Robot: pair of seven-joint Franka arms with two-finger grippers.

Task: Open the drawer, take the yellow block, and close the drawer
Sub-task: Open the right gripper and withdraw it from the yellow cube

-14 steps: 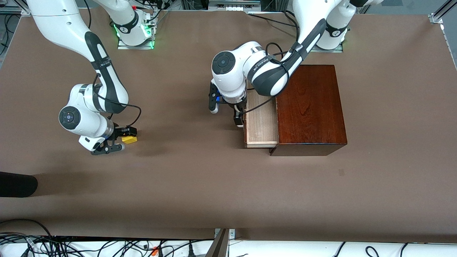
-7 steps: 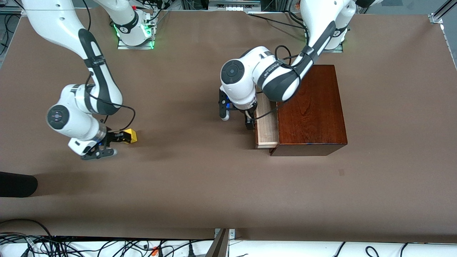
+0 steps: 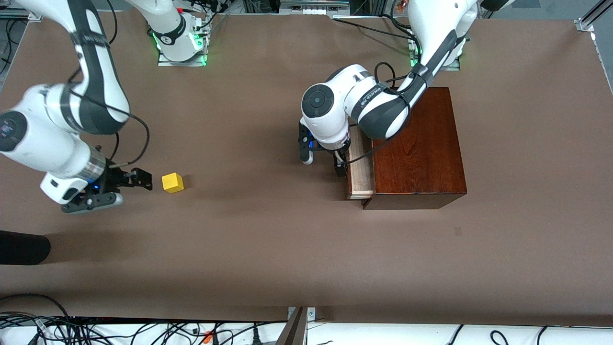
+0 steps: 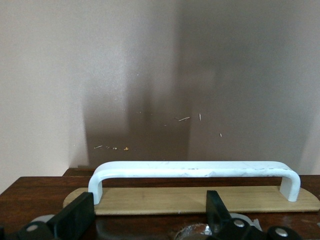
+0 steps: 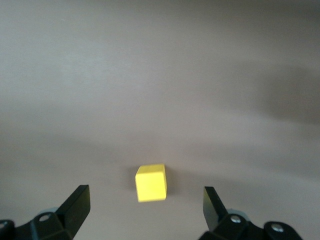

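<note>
The yellow block (image 3: 172,182) lies free on the brown table toward the right arm's end; in the right wrist view the yellow block (image 5: 150,183) sits ahead of the fingertips, touching neither. My right gripper (image 3: 130,189) (image 5: 145,207) is open well above the table. The dark reddish wooden box (image 3: 416,148) has its drawer (image 3: 360,167) standing out a little, showing a strip of pale wood. My left gripper (image 3: 323,164) (image 4: 147,215) is open at the drawer front, next to the white handle (image 4: 195,169), with nothing between its fingers.
A black rounded object (image 3: 21,247) lies at the table edge toward the right arm's end, nearer the front camera than the block. Cables (image 3: 143,333) run along the table's near edge.
My right gripper has let go of the yellow block and drawn back from it toward the right arm's end. My left gripper has pushed the drawer most of the way into the box.
</note>
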